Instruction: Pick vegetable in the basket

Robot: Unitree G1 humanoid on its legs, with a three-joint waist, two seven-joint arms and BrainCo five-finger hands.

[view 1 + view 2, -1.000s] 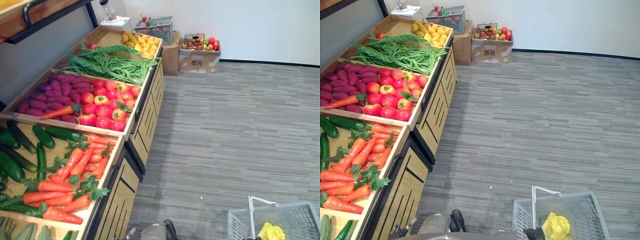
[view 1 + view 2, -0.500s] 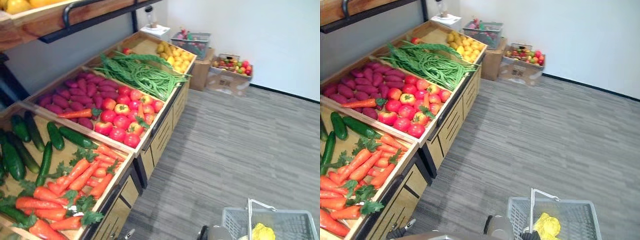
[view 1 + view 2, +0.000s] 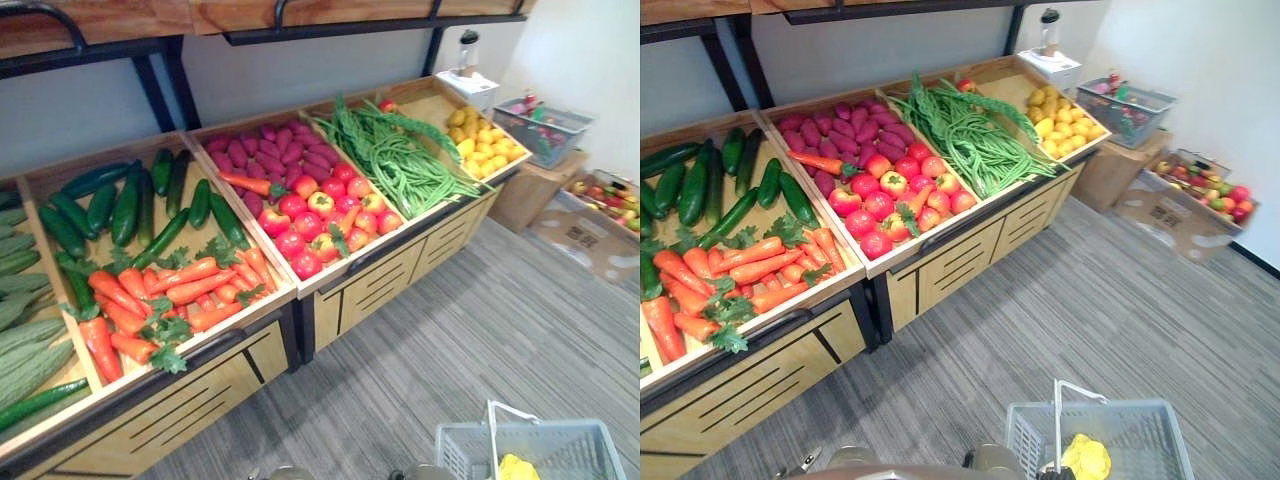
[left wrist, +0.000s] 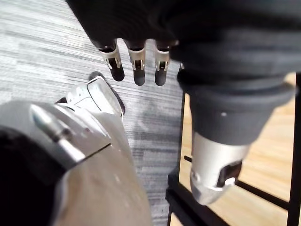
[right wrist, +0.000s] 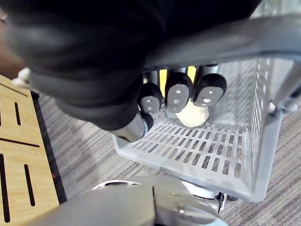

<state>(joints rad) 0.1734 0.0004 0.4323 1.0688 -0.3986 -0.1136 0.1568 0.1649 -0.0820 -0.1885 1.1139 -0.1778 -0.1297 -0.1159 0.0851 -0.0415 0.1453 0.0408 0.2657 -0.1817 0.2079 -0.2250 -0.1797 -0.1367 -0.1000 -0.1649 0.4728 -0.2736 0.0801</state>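
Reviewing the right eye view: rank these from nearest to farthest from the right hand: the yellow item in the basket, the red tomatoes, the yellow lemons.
1. Yellow item, in the grey plastic basket whose handle the right hand grips.
2. Red tomatoes, middle bin of the stand.
3. Yellow lemons, far end bin.

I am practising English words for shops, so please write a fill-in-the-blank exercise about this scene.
The basket holds one ___ item. The carrots lie next to dark green ___. The right hand is curled round the basket's ___.
Missing words: yellow; cucumbers; handle.
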